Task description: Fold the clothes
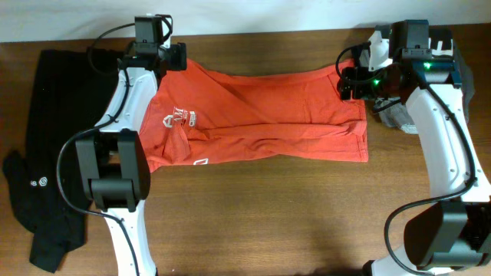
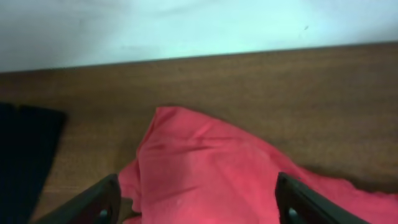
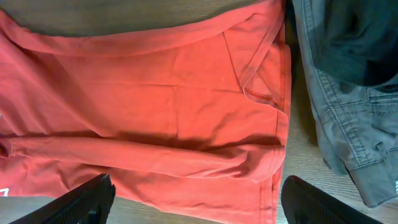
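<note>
On the wooden table (image 1: 253,222): one orange-red T-shirt (image 1: 261,115), laid lengthwise across the middle, its white lettering towards the left. One long black garment (image 1: 54,138) along the left edge. One grey garment (image 3: 348,124), crumpled just beside the shirt's right end. Two grippers: left gripper (image 2: 196,193), fingers wide apart over the shirt's far left corner; right gripper (image 3: 196,190), fingers wide apart above its right end.

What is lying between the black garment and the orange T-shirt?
Only the robot's left arm, over bare table wood, separates the black garment from the orange T-shirt. The overhead view shows it.
</note>
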